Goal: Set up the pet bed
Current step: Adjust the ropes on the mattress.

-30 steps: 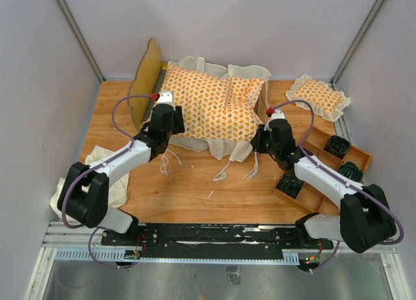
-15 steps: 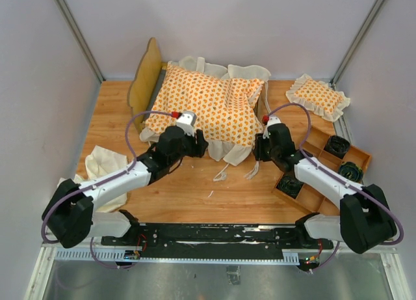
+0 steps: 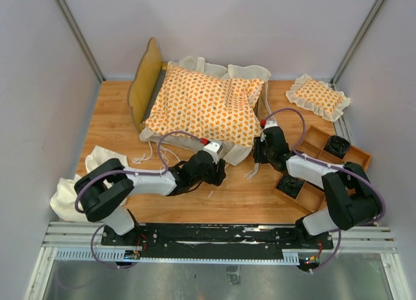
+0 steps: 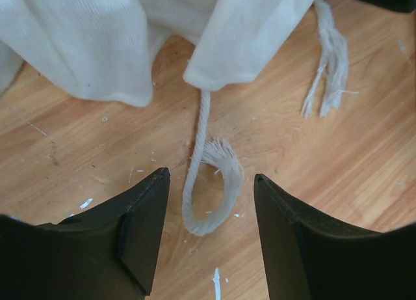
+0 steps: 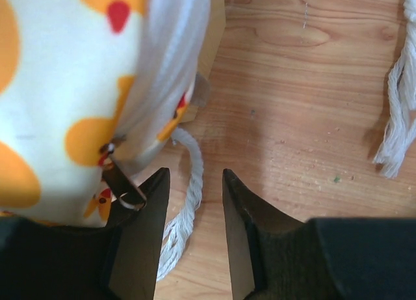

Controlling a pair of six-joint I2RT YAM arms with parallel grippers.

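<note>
Left jaws: parted and grasping nothing, held low over the tabletop [image 3: 117, 127]. In the left wrist view a looped tie string [image 4: 207, 183] with a frayed end lies on the wood in the gap between the two fingers [image 4: 140, 231], touching neither. Just beyond hangs the cream ruffle [image 4: 84, 46] of the cushion [image 3: 208, 105], and a second frayed string [image 4: 328, 66] lies to the right.

Right jaws: likewise released, with another tie string showing in the narrow gap between them. Beside the left finger [image 5: 140, 241] of this pair is a small metal zip pull [image 5: 123, 186] hanging from the orange-patterned fabric. A corner of the bed frame [image 5: 214, 27] shows behind the fabric.

Wider scene, top view: the cushion lies spread over the bed frame at the middle of the far side, its ruffle overhanging the near edge. The scalloped headboard [image 3: 144, 79] stands upright at its left end. A small ruffled pillow [image 3: 318, 95] lies at the far right. A compartment tray [image 3: 359, 158] sits near the right arm [image 3: 312, 173], and a plain cream cloth [image 3: 68, 192] is bunched at the near left.
</note>
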